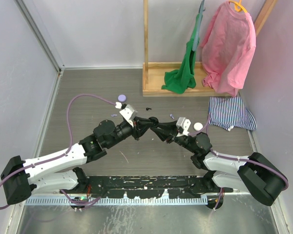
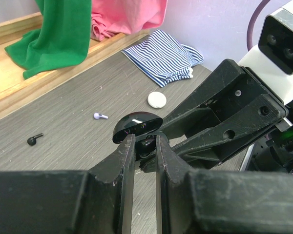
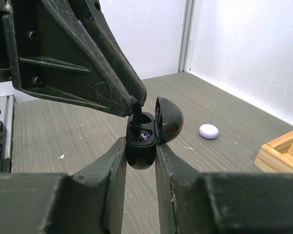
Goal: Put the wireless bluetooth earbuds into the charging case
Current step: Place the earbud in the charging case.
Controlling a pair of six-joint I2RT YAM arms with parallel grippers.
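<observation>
Since the black earbud (image 3: 136, 110) is pinched in the clenched left claw (image 2: 145, 142) and hangs at the mouth of the open charging case (image 3: 142, 129), the step in hand looks like the seating itself. The case is held off the table (image 2: 88, 161), clamped by its body in the right claw (image 3: 140, 144), with its lid (image 3: 168, 119) swung back to one side.

The right wrist view shows the bud touching or just inside a pocket, but the left claw's tip hides how deep it sits. Something glints in the neighbouring pocket, and I cannot tell whether a bud is already there.

To do this well, the right claw should probably keep the case steady, with its opening facing the incoming bud. The left claw would then ease the bud along the pocket's axis, stem first, with no sideways push. A skewed entry could wedge the bud or lever the case out of its narrow grip. The raised lid stands just beside the left fingertip, so the approach should stay clear of it or it may knock the lid shut. The left claw had best let go only once the bud rests in its pocket, then withdraw straight back.

Further out, a second black earbud (image 2: 35, 140) and a lilac earbud (image 2: 100, 116) lie loose on the table. A white case (image 2: 156, 100) sits near a striped cloth (image 2: 161, 56), and a lilac case (image 3: 208, 131) lies well apart.
</observation>
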